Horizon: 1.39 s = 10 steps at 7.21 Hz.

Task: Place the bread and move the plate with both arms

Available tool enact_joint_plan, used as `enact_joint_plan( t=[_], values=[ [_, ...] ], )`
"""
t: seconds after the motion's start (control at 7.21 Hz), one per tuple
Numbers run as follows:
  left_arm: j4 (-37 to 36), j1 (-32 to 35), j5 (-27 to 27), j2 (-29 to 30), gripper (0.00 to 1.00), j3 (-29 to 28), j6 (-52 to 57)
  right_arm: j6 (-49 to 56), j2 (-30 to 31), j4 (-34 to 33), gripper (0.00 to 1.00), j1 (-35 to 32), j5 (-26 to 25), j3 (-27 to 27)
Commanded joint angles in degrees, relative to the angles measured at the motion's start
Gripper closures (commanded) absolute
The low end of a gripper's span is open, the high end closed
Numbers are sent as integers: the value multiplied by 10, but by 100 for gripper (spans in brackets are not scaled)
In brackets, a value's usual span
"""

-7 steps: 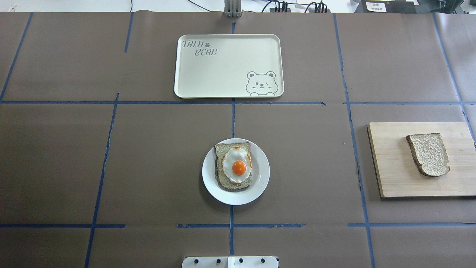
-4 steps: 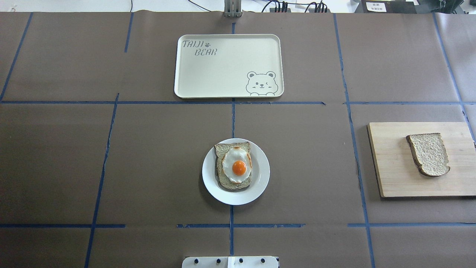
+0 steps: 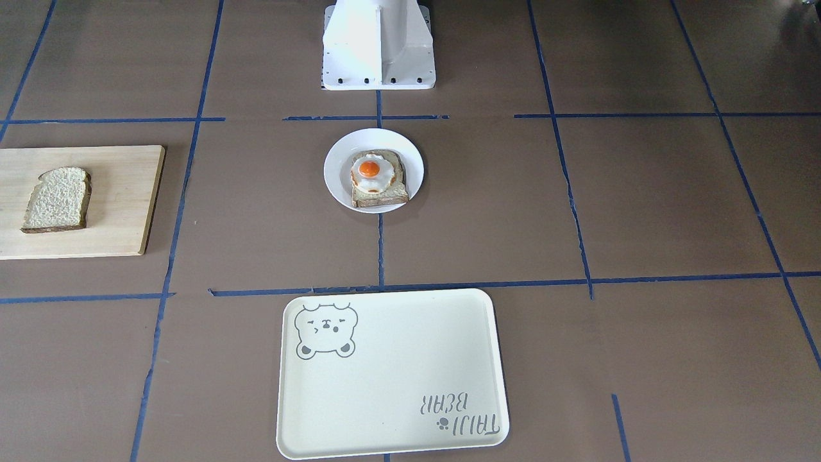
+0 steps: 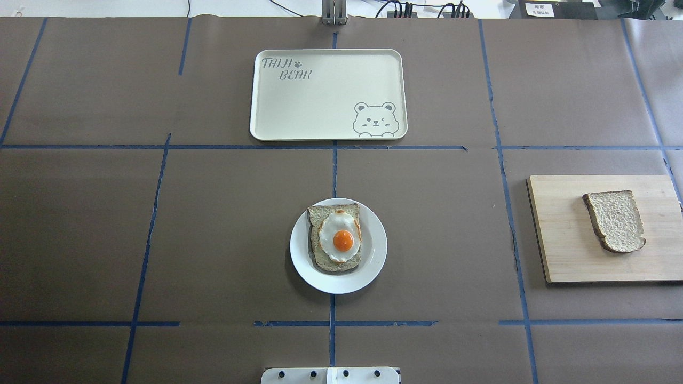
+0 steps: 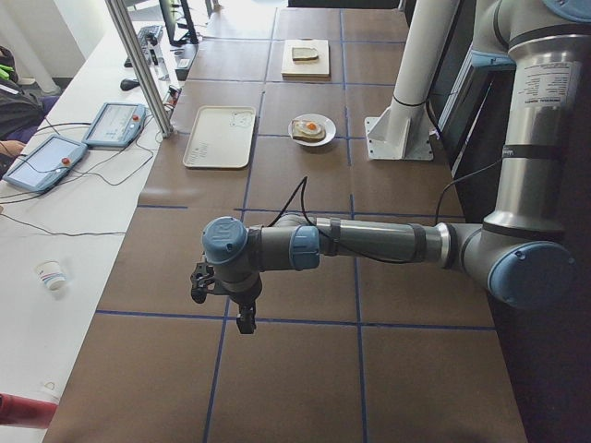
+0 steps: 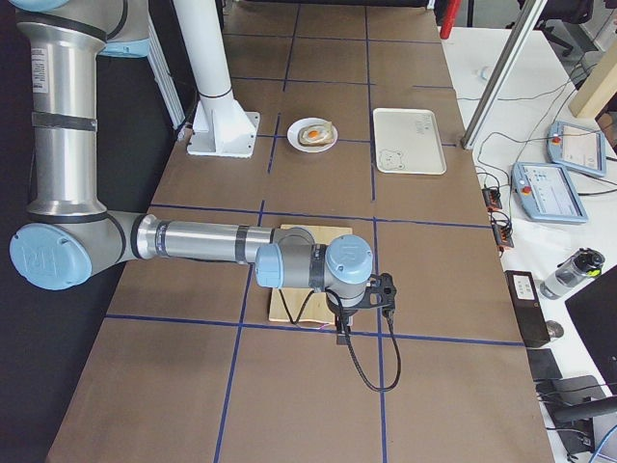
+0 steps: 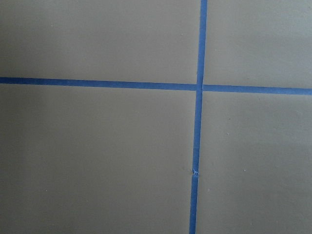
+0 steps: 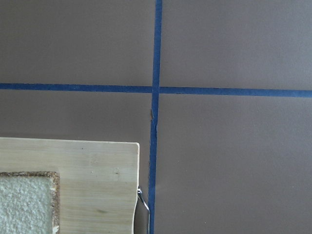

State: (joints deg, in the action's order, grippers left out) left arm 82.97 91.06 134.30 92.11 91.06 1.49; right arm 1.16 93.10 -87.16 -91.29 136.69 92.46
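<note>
The left arm (image 5: pixel 369 245) and right arm (image 6: pixel 202 241) reached out low over the table's two ends. The tray (image 4: pixel 299 106) lay beyond the plate. A wooden board (image 4: pixel 565 240) at the right carried the bread (image 4: pixel 616 221), ungrasped. The plate (image 4: pixel 368 266) sat centrally, holding egg toast (image 4: pixel 336 237). Both the left gripper (image 5: pixel 245 318) and right gripper (image 6: pixel 342 326) stood open. Seemingly nothing was done: bread unplaced, plate unmoved.

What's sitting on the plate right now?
One toast slice lies on the plate, with a fried egg on top. The egg hides the toast's middle, and the toast hides the plate under it. The plain bread lies apart on the board.
</note>
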Motion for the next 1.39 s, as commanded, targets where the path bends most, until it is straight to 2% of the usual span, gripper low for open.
enact_joint_plan(
  t=[0.0, 0.28, 0.42, 0.55, 0.83, 0.97, 1.11, 1.25],
  values=[
    [0, 0, 0, 0, 0, 4, 0, 1, -33, -2, 0, 1, -3, 4],
    [0, 0, 0, -1, 0, 5, 1, 2, -27, 0, 0, 1, -2, -11],
    [0, 0, 0, -1, 0, 5, 1, -21, -20, 1, 0, 2, 0, -1],
    [0, 1, 1, -2, 0, 5, 1, -54, -11, 33, 0, 9, 2, 3],
    [0, 0, 1, -2, 0, 5, 0, -238, 25, 215, 0, 74, 4, 3],
    [0, 0, 1, -2, 0, 5, 0, -301, 50, 285, 0, 121, 2, 2],
    [0, 0, 1, -2, 0, 5, 0, -363, 58, 333, 0, 157, 0, 2],
    [0, 0, 1, -2, 0, 5, 0, -375, 66, 351, 0, 182, -5, 2]
  ],
)
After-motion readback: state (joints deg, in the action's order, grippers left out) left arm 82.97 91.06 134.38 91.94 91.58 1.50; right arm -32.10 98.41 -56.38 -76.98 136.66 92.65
